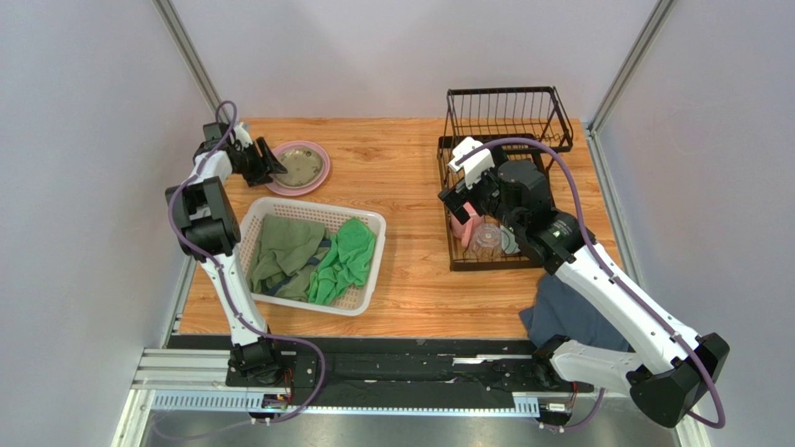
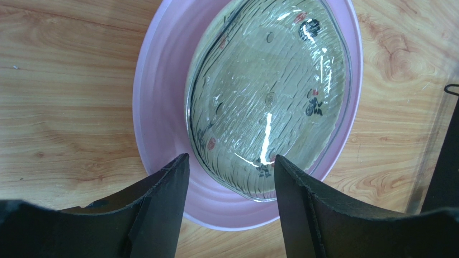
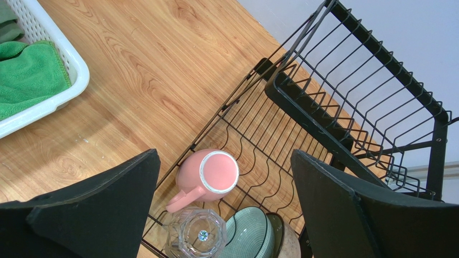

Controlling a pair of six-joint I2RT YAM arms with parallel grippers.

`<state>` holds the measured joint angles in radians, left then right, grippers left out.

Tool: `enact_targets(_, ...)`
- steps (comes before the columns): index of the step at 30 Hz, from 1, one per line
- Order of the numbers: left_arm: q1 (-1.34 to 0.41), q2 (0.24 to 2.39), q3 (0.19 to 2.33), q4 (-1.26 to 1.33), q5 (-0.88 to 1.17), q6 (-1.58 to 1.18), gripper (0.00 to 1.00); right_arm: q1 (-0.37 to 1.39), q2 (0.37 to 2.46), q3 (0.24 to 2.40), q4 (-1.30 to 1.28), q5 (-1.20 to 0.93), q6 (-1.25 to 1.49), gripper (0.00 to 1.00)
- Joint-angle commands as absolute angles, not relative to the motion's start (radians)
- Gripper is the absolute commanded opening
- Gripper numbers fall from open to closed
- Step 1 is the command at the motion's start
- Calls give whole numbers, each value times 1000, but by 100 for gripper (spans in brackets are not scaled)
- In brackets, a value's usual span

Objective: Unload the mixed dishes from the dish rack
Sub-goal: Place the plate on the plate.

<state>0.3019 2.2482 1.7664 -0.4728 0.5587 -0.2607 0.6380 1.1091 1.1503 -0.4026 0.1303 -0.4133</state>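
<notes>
The large pink plate (image 2: pixel 161 107) lies flat near the table's (image 1: pixel 411 186) far left corner, with the grey plate (image 2: pixel 269 97) stacked face up inside it. The grey plate carries small red and black marks across its ribbed face; they are too small to read. The left gripper (image 2: pixel 231 158) hangs over the left rim of this stack, its 2 fingers spread and clamping nothing.

The dish rack (image 3: pixel 307 115) stands at the table's far right corner. On its lower tray, near the left rim, the pink mug (image 3: pixel 207 174) stands mouth down, its handle pointing toward that rim. Just beside it sit the clear glass cup (image 3: pixel 196 234), also mouth down, the teal bowl (image 3: pixel 250 236), and the brown-olive bowl (image 3: pixel 285 242), which is only partly in view. The right gripper (image 3: pixel 225 153) hovers above the mug with its fingers wide apart, holding nothing.

A white basket (image 1: pixel 364 303) of green cloths (image 1: pixel 345 261) rests near the table's near left corner.
</notes>
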Motion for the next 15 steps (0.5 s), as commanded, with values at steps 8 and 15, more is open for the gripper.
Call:
enact_targets(8,301,2169,1787,-502,540,-215,68,629,1088,1143,-341,155,-420,100)
enact_targets(15,301,2105,1755,-508,509,-170,71,608,1106,1172,-288,287,-408,99)
